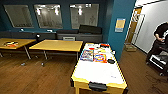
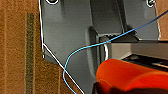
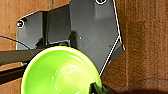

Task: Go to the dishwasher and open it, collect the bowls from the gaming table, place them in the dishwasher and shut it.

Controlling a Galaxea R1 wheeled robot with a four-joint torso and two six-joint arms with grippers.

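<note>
Room to move: wood floor lies open beside the yellow-edged table; two yellow tables stand near the blue wall.
Far side: a person bends over a cart, well apart from the table.
Green bowl: glossy, hollow up, its rim pinched by the right gripper, fingers closed on it.
Orange bowl: smooth outer wall showing, just beside the left gripper; whether those fingers clamp it I cannot tell.
</note>
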